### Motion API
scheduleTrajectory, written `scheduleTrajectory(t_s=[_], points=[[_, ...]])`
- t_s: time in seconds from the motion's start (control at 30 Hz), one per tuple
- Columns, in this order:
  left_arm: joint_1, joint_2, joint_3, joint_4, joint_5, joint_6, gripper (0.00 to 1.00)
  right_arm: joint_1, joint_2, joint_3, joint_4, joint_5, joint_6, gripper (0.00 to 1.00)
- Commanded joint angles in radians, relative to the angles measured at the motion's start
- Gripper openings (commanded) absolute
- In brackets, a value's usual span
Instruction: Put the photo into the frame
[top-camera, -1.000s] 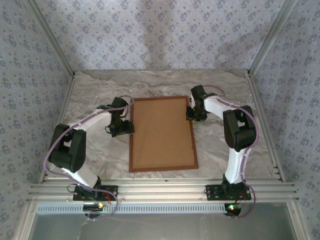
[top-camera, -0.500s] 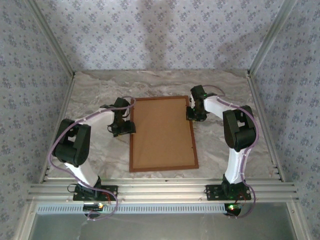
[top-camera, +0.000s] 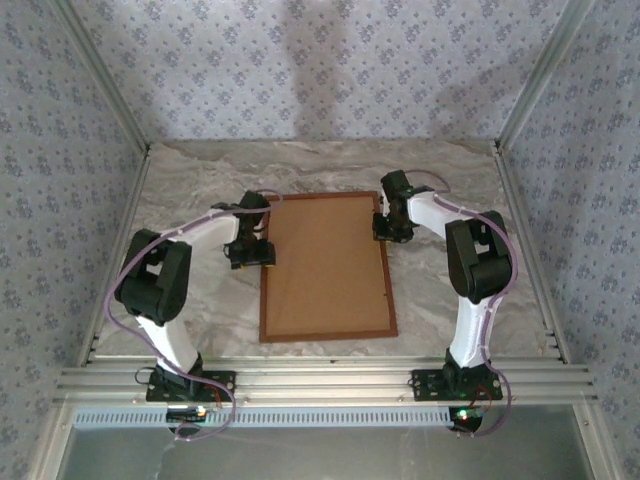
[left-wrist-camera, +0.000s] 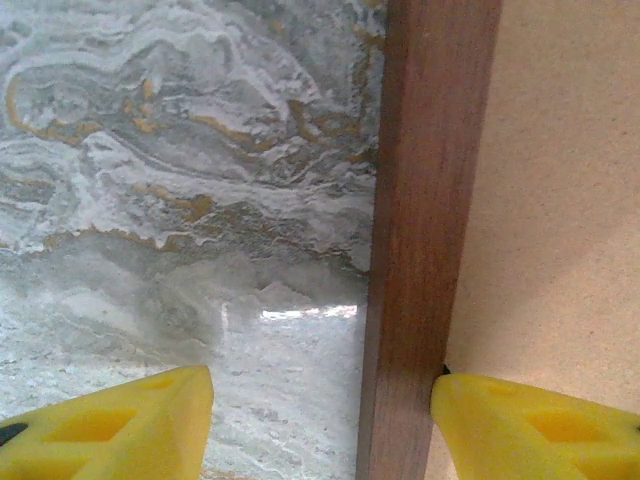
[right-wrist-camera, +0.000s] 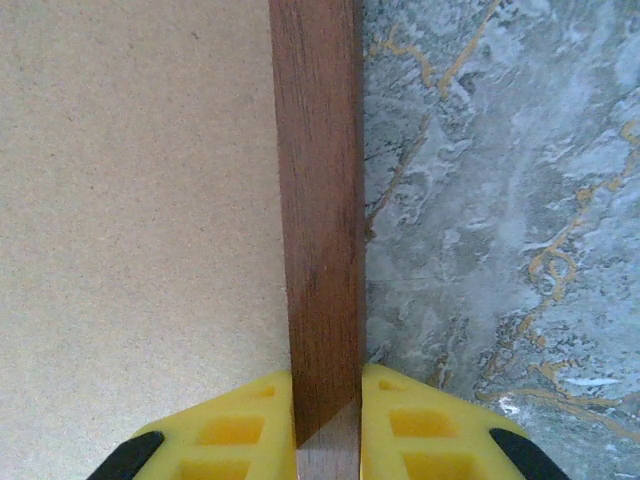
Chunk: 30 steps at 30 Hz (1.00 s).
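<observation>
Two grippers, top view: left gripper at the frame's left side, right gripper at its right side.
Frame, top view: flat at picture centre on the marble table, brown backing board facing up.
Left gripper, left wrist view: open astride the frame; lower-right finger against it, lower-left finger apart.
Right gripper, right wrist view: clamped on the frame at bottom centre, yellow fingers pressed to both sides.

The left gripper has moved right, up to the left rail of the frame. Its arm's elbow has swung inward, toward the frame.
</observation>
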Motion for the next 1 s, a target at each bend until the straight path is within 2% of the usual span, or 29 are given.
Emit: scheduleTrajectory(t_s=[0.0, 0.33, 0.67, 0.83, 0.97], points=[[-0.049, 0.105, -0.008, -0.001, -0.028, 0.011, 0.63, 0.022, -0.013, 0.026, 0.022, -0.031, 0.013, 0.19], [-0.094, 0.210, 0.012, -0.020, -0.037, 0.016, 0.63, 0.034, -0.006, 0.037, 0.024, -0.034, 0.018, 0.18], [-0.101, 0.223, 0.041, -0.034, -0.035, 0.022, 0.63, 0.035, -0.016, 0.034, 0.010, -0.036, 0.015, 0.18], [-0.101, 0.177, 0.096, -0.089, -0.050, 0.044, 0.63, 0.030, -0.024, 0.032, 0.003, -0.037, 0.013, 0.18], [-0.088, 0.103, 0.187, -0.166, -0.110, 0.073, 0.64, 0.021, -0.033, 0.029, -0.002, -0.029, 0.013, 0.18]])
